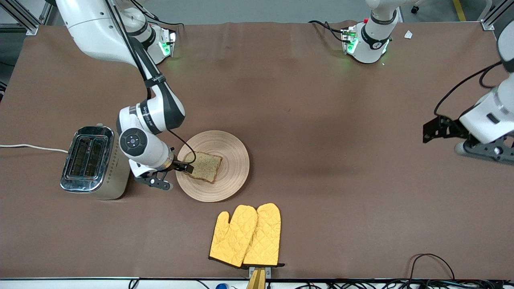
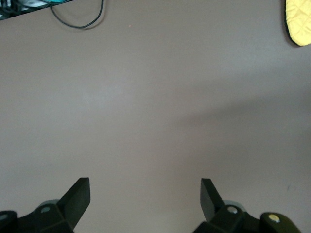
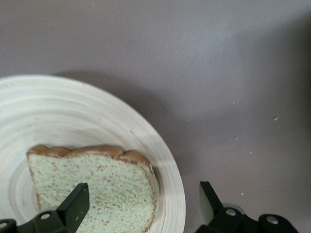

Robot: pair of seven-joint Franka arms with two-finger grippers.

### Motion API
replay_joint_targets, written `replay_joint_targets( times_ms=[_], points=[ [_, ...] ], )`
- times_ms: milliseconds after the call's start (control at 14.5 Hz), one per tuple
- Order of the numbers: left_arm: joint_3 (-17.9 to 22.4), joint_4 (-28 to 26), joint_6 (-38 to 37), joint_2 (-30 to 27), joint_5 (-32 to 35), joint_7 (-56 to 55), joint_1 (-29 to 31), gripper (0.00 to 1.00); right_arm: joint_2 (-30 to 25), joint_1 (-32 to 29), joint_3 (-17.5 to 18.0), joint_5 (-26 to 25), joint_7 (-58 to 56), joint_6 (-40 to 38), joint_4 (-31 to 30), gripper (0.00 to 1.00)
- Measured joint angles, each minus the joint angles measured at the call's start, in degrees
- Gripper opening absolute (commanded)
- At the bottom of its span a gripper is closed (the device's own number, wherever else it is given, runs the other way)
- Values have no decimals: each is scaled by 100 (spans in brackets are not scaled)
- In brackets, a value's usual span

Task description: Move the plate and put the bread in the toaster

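Observation:
The tan wooden plate (image 1: 235, 160) lies mid-table with the speckled bread (image 1: 205, 166) on it. The cream and chrome toaster (image 1: 94, 162) stands beside the plate, toward the right arm's end, slots up and empty. My right gripper (image 1: 173, 176) is open, low over the plate's rim on the toaster side. In the right wrist view one finger (image 3: 75, 206) is over the bread (image 3: 97, 184) and the other is outside the plate (image 3: 73, 111). My left gripper (image 1: 437, 130) is open and empty, waiting high over bare table (image 2: 145, 187) at the left arm's end.
Two yellow oven mitts (image 1: 247, 237) lie nearer the front camera than the plate; a tip of one shows in the left wrist view (image 2: 301, 22). The toaster's white cord (image 1: 32, 147) runs off the table's end. Black cables (image 1: 431, 261) lie along the front edge.

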Motion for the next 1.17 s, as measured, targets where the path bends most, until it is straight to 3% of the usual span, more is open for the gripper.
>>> replay_joint_targets(
  times_ms=[206,619,757,963,1170],
  points=[
    [-51,-9,-95,-227,1,-23,-24,100,-1,106,1,0,77,55,-144,100],
    [-22,-53,-94,-238,2,-13,-21,100,0,160,0,0,87,239,-288,74],
    [70,-52,-93,-270,2,-23,-204,100,0,199,0,0,160,275,-340,70],
    [826,-52,-96,-356,-30,-44,-868,100,4,207,-3,0,190,515,-529,69],
    [1649,-52,-97,-399,-182,-44,-1477,100,8,207,-5,0,192,812,-774,60]
  ],
)
